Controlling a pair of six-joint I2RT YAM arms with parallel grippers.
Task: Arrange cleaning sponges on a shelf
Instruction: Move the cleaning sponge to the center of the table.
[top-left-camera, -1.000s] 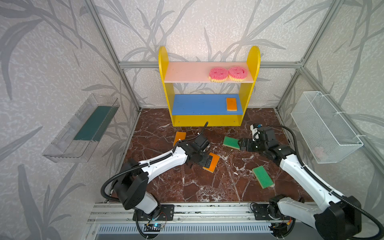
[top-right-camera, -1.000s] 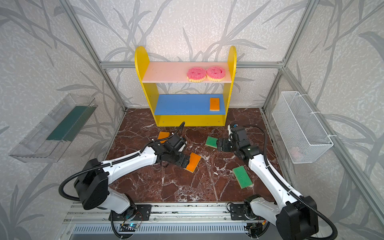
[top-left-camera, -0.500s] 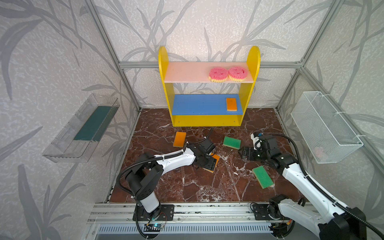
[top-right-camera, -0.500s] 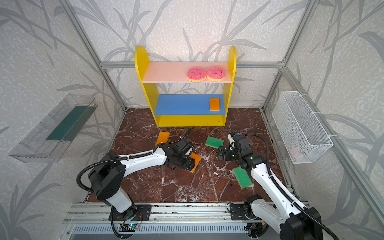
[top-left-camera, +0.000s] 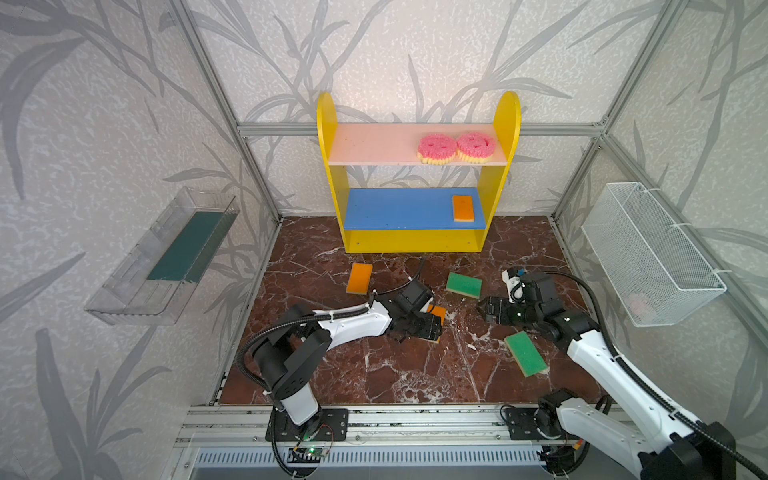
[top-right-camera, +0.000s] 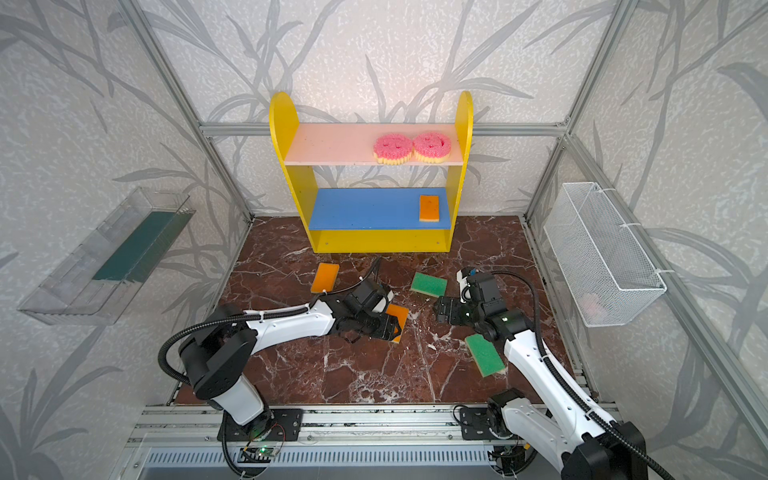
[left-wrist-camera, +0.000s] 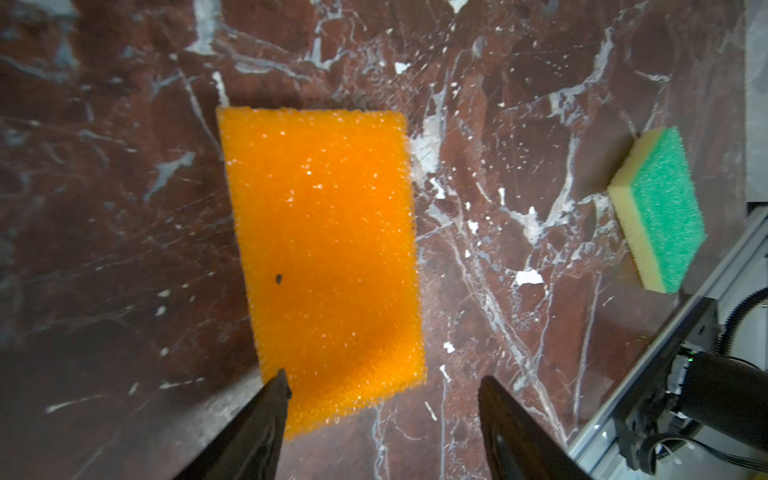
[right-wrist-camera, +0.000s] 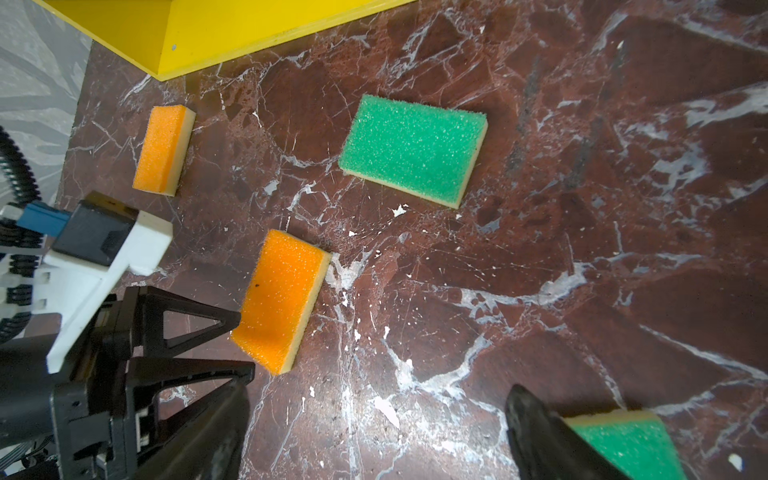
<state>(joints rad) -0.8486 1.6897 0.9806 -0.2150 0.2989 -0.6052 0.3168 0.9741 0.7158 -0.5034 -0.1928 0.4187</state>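
Red-brown marble floor (top-left-camera: 374, 374) fills the lower middle of both top views, walled by leaf-patterned panels. At the left of the frame a clear tray (top-left-camera: 124, 299) hangs on the wall, holding a dark green liner (top-left-camera: 183, 245). At upper centre stands the shelf (top-left-camera: 328, 124): two pink sponges (top-left-camera: 436, 147) touch side by side at the right end of its pink top board, and an orange sponge (top-left-camera: 463, 208) lies at the right end of the blue board. Below, a second orange sponge (top-left-camera: 360, 277) lies on the floor left of centre. Just right of it the left gripper (left-wrist-camera: 382, 380) straddles the end of a third orange sponge (left-wrist-camera: 328, 232), jaws apart, one fingertip (left-wrist-camera: 278, 386) touching its edge, the other clear of it. Further right a green sponge (top-left-camera: 464, 285) lies flat. The right gripper (right-wrist-camera: 379, 388) hovers near it over the floor, jaws spread wide, gripping nothing. A second green sponge (top-left-camera: 524, 353) lies to the lower right. At the right edge a wire basket (top-left-camera: 648, 257) hangs on the wall with something pale pink (top-left-camera: 638, 301) inside, too blurred to name.
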